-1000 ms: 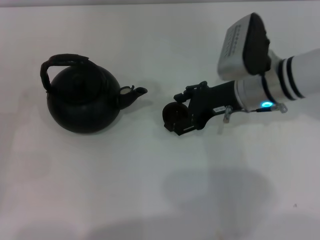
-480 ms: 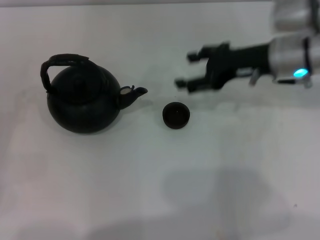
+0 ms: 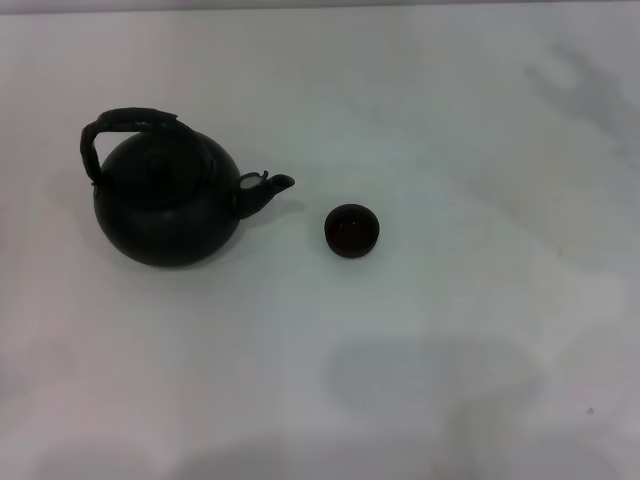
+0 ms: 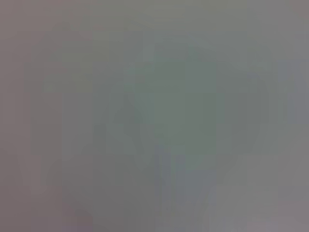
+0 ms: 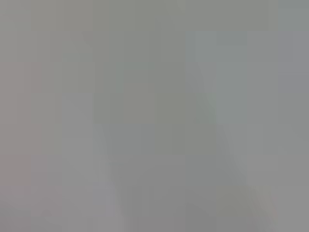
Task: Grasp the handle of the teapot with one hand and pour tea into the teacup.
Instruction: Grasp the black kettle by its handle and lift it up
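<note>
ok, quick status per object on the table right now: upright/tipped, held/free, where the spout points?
teapot: upright on the table, free, nothing gripping it.
handle: arched over the top, ungrasped.
spout: points toward the teacup, apart from it.
teacup: upright, free, to the robot's right of the spout; contents not readable.
table: white, bearing both items.
Left and right grippers: not in view now.

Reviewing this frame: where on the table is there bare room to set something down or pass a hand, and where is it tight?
Bare table spreads right of the teacup, along the near edge, and behind both items. Left of the teapot is a narrower strip. The only tight spot is the small gap between the spout and the teacup. No pincer is in view.
</note>
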You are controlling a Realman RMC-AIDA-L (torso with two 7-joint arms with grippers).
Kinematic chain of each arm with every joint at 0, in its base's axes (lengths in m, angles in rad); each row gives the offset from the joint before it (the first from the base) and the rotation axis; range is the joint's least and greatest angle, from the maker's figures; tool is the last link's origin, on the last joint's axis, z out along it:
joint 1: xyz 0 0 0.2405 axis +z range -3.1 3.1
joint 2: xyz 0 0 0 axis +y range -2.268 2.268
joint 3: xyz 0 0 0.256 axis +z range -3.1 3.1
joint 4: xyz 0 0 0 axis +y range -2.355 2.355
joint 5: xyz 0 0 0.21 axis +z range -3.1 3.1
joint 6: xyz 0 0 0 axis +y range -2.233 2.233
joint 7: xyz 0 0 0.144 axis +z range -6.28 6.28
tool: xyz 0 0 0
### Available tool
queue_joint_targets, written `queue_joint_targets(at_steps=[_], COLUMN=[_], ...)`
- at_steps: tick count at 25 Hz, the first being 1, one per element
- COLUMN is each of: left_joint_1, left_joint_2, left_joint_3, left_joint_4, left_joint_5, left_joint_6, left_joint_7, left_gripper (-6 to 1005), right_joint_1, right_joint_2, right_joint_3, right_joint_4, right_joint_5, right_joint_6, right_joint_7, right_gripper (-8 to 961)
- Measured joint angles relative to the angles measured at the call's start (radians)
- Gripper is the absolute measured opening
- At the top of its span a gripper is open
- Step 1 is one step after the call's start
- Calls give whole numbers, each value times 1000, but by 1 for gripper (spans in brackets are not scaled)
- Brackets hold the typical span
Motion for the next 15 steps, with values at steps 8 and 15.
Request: queue_joint_targets(at_steps=[8, 15], left_joint_1=[1, -15], left_joint_2=[1, -5], left_joint_3=[0, 0], left_joint_4=[-29, -135], left_joint_5=[-66, -367], left_joint_6=[-24, 98], left_joint_7=[7, -7], left_gripper=[824, 825], right_joint_1=[-49, -67], right_joint_2=[-25, -30], right_joint_3=[70, 108], right_joint_4=[27, 30], right_joint_5=[12, 12], right_joint_6=[153, 154], right_joint_7=[0, -55], right_gripper=[864, 862])
